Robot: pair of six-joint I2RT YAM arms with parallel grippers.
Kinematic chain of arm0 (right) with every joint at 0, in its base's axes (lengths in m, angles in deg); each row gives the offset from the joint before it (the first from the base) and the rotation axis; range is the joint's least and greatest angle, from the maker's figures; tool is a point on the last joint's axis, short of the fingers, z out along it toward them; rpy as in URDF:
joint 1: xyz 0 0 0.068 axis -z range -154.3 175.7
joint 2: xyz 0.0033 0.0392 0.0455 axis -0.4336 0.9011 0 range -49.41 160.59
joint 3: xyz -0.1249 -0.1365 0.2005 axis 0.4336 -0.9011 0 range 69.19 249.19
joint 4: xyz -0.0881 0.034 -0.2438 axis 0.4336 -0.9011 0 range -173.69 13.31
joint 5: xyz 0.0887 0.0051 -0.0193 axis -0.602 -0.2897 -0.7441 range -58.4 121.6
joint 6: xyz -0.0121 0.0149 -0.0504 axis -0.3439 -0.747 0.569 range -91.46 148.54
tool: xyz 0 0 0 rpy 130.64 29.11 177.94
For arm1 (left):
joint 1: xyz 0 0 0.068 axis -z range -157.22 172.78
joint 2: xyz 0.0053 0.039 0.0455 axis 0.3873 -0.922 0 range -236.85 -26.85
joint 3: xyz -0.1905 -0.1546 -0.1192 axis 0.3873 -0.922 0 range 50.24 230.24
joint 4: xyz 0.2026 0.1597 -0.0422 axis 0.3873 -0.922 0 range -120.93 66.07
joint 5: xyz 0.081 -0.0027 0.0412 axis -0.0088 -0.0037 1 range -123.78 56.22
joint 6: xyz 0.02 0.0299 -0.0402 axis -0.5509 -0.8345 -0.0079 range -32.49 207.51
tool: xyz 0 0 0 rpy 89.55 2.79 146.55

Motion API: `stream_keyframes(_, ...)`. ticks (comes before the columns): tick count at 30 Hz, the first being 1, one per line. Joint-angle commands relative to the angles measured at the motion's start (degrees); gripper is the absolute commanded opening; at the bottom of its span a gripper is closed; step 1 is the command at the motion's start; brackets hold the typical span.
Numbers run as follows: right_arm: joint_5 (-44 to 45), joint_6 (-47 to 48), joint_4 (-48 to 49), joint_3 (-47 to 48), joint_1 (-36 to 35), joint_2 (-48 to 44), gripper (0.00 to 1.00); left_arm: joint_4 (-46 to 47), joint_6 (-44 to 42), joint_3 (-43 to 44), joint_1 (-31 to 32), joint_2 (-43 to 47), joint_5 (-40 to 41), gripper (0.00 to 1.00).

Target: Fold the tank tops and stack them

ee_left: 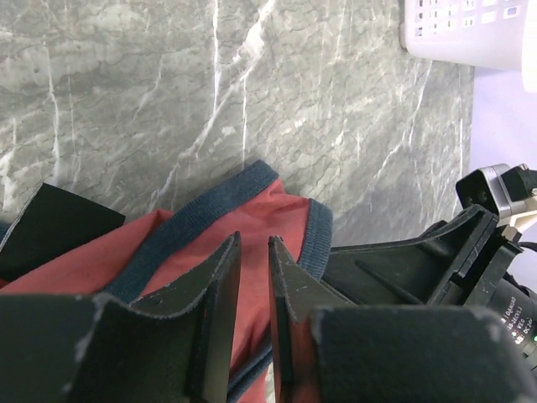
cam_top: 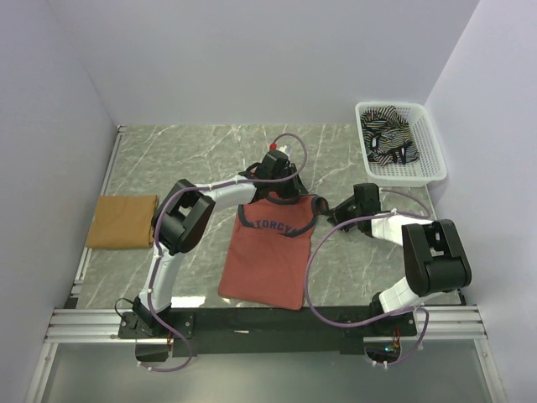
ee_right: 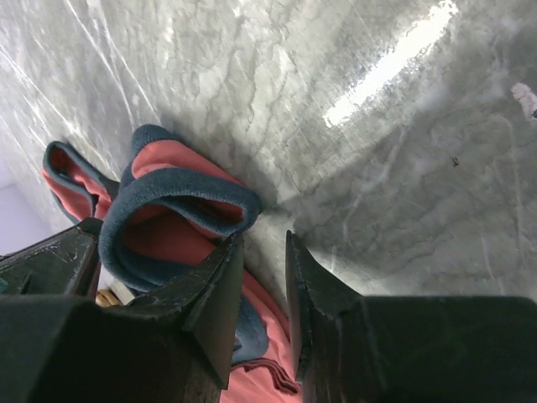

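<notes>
Closing over one shoulder strap of the brick-red tank top (cam_top: 267, 260) with the left gripper (ee_left: 252, 245), matte black jaws drawn close with soft red knit and ribbed navy trim between them. Nothing clamped in the right gripper (ee_right: 262, 242), narrow jaws part open beside the other strap, navy binding curled into a loop at the left fingertip.

Reaching from the lower left of the overhead view, elbow bent sharply, white forearm stretched toward frame centre. From the lower right, folded tight at the elbow, forearm pointing left to the top's collar.

Spread flat at centre below both wrists, hem toward the bottom edge, neckline slightly rumpled. Dark block lettering across the chest, roughly "TORCY", partly creased.

At the left edge, lying as a neat folded rectangle: the mustard-tan tank top (cam_top: 122, 221). At the upper right, bunched inside a white plastic mesh basket (cam_top: 432, 172): the striped tank top (cam_top: 386, 143).

Underneath everything, a glossy grey-green marbled surface (cam_top: 201, 151) with pale veins.
</notes>
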Motion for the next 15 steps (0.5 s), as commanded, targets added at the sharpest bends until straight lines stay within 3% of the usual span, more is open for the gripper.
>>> stream_keyframes(1,1.19,-0.97,2.76,0.55,0.32,-1.47,0.34,2.59,-0.21,1.55,-0.39,-0.03,-1.52,0.25)
stream_keyframes(8,2.33,-1.41,2.76,-0.51,0.32,-4.47,0.34,2.85,-0.13,2.17,-0.57,-1.0,-2.58,0.24)
stream_keyframes(15,1.1,-0.62,2.14,3.01,0.32,1.5,0.35,3.64,0.31,1.64,-0.65,-1.09,-3.37,0.23)
